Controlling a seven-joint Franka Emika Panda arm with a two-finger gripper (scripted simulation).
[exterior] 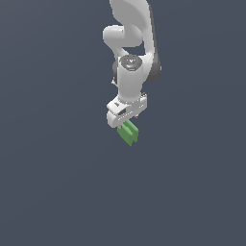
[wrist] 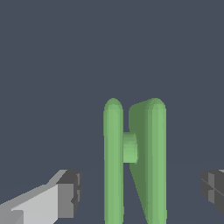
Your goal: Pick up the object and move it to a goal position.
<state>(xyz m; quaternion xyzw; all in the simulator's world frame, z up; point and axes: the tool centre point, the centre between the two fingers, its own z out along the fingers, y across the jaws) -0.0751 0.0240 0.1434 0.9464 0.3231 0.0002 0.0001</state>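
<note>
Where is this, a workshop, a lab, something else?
Most likely a computer simulation, not a real room: a flat, featureless grey ground, a smooth white robot arm, and one plain green object under its gripper.

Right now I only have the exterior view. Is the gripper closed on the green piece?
Observer: No. The wrist view shows the gripper open, with a gap between each finger and the green piece.
Operator: Centred?
Observer: Not quite. One finger appears to sit farther from it than the other finger.
Operator: Groove direction?
Observer: The two ridges run along between the fingers, their outer sides facing the pads. A short bridge joins them.
</note>
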